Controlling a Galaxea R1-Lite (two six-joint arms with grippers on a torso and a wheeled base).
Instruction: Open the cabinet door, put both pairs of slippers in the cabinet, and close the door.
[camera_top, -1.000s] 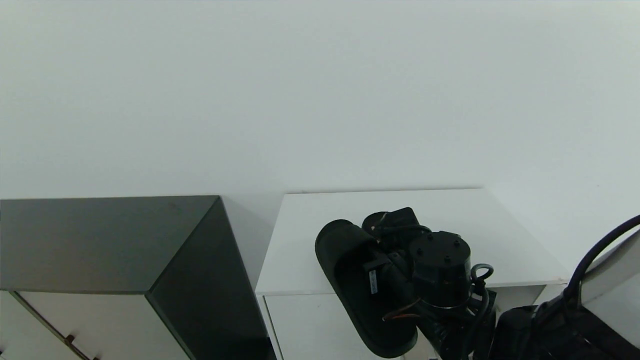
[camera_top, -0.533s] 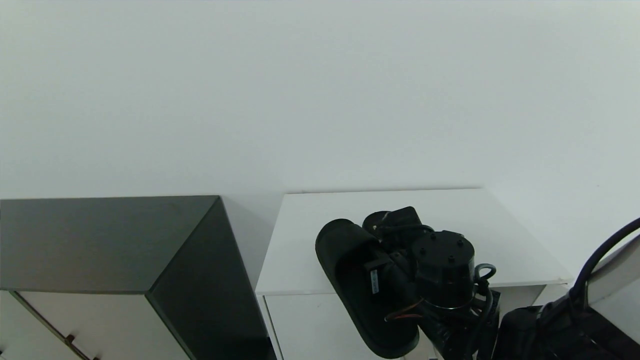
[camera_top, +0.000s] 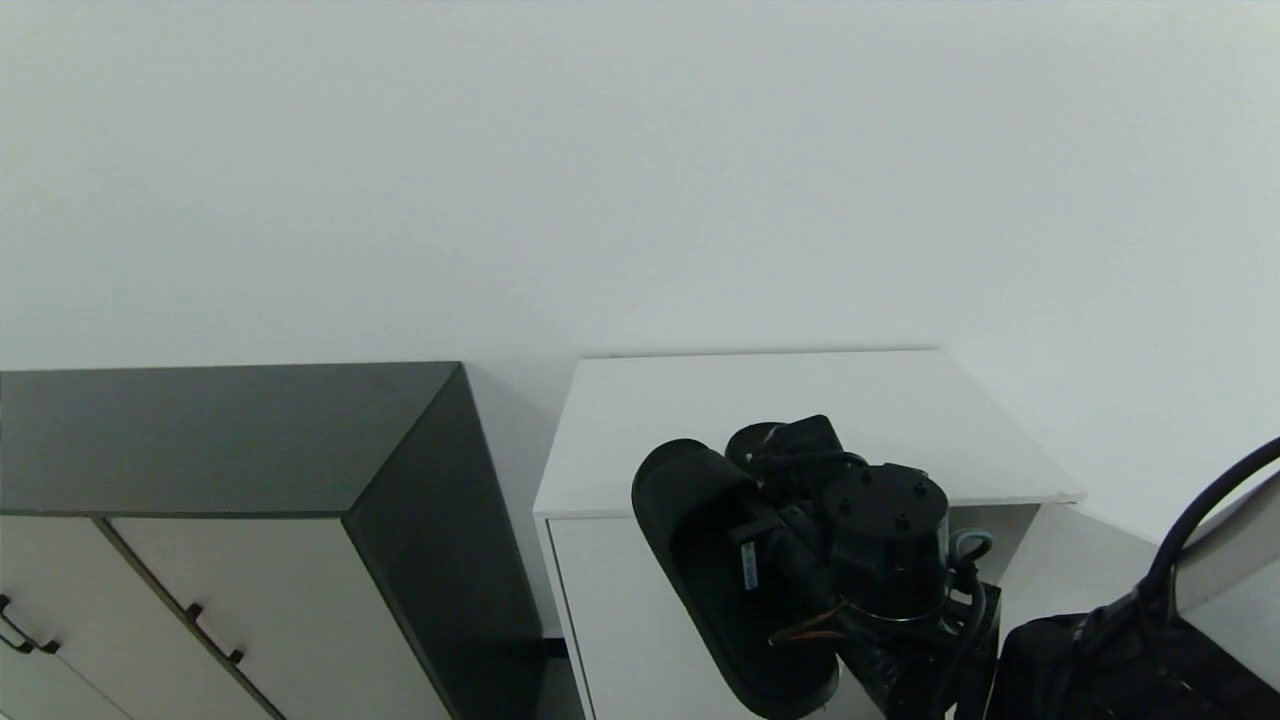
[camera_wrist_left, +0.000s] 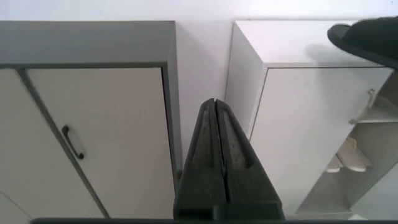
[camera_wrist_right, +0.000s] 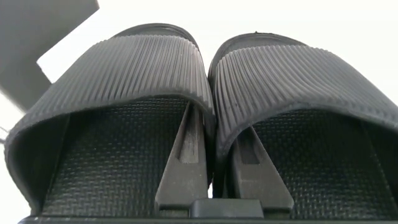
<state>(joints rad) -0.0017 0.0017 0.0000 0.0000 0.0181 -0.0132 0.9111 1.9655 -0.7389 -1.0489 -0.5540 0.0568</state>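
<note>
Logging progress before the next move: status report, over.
Left gripper shut, empty. Right gripper shut on black slippers, before white cabinet. Pale slippers inside. Nothing seen blocking.

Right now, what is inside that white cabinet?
A pale pair of slippers lies low inside the white cabinet. Its closed left door covers the rest.

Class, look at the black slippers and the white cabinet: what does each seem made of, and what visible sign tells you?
Black slippers: probably moulded rubber or foam, matt; ribbed straps and a pebbled footbed show. White cabinet: likely laminated board, smooth white finish; flat panels, thin sharp edges, no grain visible.
</note>
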